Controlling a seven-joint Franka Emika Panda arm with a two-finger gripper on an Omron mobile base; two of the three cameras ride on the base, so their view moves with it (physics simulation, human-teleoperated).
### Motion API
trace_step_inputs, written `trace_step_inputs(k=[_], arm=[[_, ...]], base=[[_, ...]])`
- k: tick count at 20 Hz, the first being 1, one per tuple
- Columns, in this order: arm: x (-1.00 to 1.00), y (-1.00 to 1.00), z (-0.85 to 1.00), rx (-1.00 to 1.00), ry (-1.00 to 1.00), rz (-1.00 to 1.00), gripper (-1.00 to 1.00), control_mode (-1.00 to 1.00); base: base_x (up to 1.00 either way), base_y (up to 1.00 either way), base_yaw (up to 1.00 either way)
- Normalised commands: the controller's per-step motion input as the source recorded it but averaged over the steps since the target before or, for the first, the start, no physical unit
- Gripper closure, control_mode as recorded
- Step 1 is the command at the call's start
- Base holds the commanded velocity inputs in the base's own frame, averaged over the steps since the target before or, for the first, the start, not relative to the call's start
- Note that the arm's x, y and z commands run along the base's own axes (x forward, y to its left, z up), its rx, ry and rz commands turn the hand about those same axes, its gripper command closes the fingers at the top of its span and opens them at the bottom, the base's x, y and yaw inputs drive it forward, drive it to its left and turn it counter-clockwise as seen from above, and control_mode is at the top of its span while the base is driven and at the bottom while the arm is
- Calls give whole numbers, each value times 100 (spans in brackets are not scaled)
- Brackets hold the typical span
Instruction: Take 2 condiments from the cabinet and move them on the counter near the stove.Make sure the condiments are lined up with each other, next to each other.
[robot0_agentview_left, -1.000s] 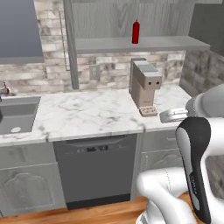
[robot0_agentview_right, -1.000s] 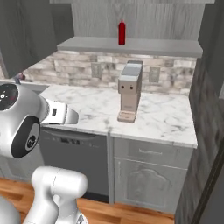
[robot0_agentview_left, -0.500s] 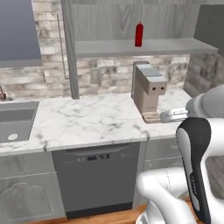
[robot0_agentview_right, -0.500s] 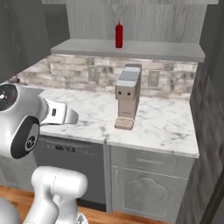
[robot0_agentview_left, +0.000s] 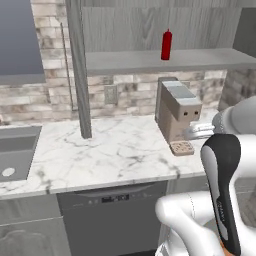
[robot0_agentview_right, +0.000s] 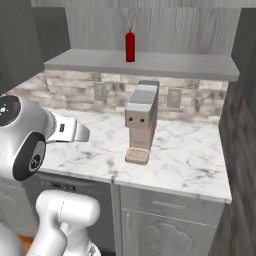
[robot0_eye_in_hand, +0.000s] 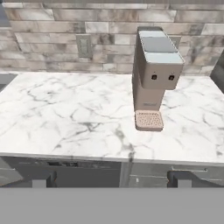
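Marble counter (robot0_agentview_left: 105, 150) under grey wall cabinet (robot0_agentview_left: 150, 30)

- Desk (robot0_agentview_left: 110, 155): white marble, grey-veined; one beige coffee machine (robot0_agentview_left: 177, 115) standing upright near its back right.
- Cabinet shelf board (robot0_agentview_right: 165, 65): pale grey; one red squeeze bottle (robot0_agentview_right: 130, 46) upright on it.

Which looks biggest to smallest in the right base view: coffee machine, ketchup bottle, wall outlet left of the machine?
1. Coffee machine, clearly the largest.
2. Ketchup bottle on the cabinet shelf.
3. Wall outlet.
The bottle and outlet look close in size, and the bottle sits a bit nearer, so that order is unsure.
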Motion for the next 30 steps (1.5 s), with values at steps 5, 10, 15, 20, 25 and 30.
trace_step_inputs(k=[5,10,15,20,25,30], arm=[[0,0,0,0,0,0,-100,100],[0,0,0,0,0,0,-100,100],[0,0,0,0,0,0,-100,100],[0,0,0,0,0,0,-100,100],[0,0,0,0,0,0,-100,100],[0,0,0,0,0,0,-100,100]], base=[[52,-6,0],[54,-8,0],[49,-4,0],[32,0,0],[2,0,0],[0,0,0]])
